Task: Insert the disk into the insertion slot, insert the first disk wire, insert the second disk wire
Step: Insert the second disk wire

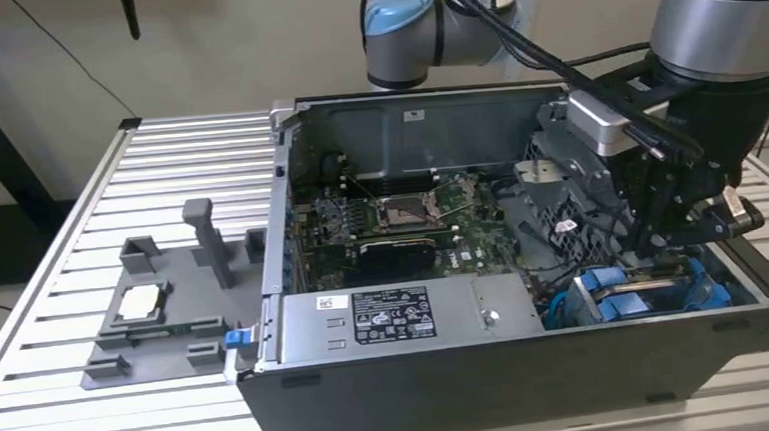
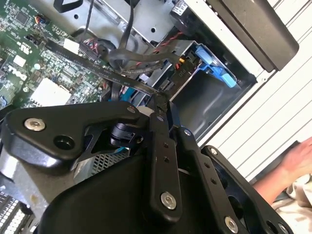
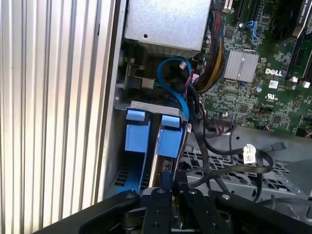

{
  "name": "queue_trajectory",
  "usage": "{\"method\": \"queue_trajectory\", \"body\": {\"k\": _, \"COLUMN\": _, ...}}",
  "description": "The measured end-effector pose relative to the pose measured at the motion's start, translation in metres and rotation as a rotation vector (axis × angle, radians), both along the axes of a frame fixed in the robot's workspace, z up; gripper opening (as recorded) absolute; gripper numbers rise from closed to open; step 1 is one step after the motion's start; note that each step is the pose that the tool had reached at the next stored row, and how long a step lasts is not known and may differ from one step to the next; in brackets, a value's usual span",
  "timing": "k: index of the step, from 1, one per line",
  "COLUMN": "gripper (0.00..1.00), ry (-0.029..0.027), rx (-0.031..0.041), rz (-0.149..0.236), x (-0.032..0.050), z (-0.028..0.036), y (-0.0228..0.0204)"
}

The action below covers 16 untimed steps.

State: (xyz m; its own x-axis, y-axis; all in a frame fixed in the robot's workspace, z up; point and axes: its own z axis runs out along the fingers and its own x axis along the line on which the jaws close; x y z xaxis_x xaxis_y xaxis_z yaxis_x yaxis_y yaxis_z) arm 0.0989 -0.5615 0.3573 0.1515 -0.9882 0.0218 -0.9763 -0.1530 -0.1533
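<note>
In the exterior view, the claw (image 1: 691, 242) hangs inside the open computer case (image 1: 501, 369) on the slatted desk (image 1: 68, 275), just above the blue-framed disk (image 1: 650, 294) standing in the insertion slot (image 1: 591, 308). In the second wrist view, the claw (image 2: 161, 105) is clenched on a flat black wire (image 2: 117, 78). In the first wrist view, the disk (image 3: 158, 151) sits upright between blue tabs in the insertion slot (image 3: 156, 107).

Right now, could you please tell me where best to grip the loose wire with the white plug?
Probably just behind the white plug, coming down from the case's open side: it lies exposed on the perforated grey panel, wire looping free.
</note>
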Motion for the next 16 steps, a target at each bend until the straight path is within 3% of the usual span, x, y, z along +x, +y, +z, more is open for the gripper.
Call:
{"method": "queue_trajectory", "body": {"k": 7, "gripper": 0.16, "ry": 0.0036, "rx": 0.0006, "rz": -0.018, "x": 0.0017, "z": -0.0045, "y": -0.0017}}
{"method": "queue_trajectory", "body": {"k": 16, "gripper": 0.16, "ry": 0.0069, "rx": 0.0066, "rz": -0.024, "x": 0.0055, "z": -0.0084, "y": -0.0038}}
